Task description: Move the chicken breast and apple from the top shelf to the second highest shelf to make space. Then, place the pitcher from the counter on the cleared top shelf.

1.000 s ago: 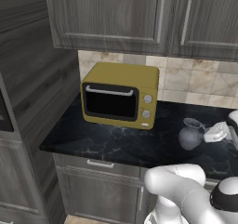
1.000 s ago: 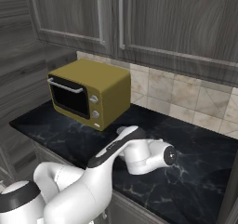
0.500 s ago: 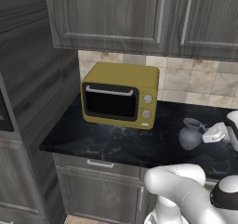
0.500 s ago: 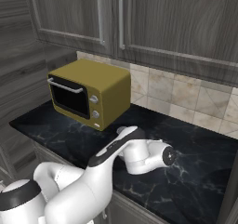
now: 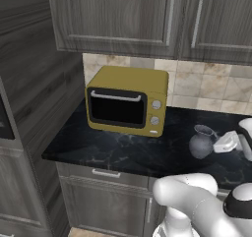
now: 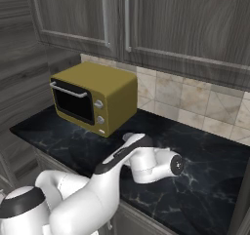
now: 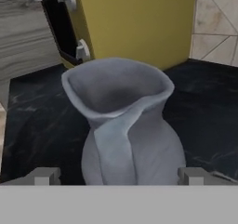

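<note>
Glossy black veined counter (image 5: pixel 123 152) carries your dark grey-blue ceramic pitcher (image 7: pixel 128 135), right of the yellow oven (image 5: pixel 128 101). Gripper (image 7: pixel 118 175) wide open, at its handle side w/o touching. Glazed, prob. slippery, rigid, breakable; clamp the belly firmly.

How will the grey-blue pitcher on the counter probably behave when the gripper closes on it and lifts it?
The pitcher looks like rigid ceramic, so it probably will not give under the open gripper. Its round belly and smooth surface may let it slip or twist between the fingertips. Standing upright on the counter with a narrow neck above a wide belly, it seems fairly stable against tipping.
</note>
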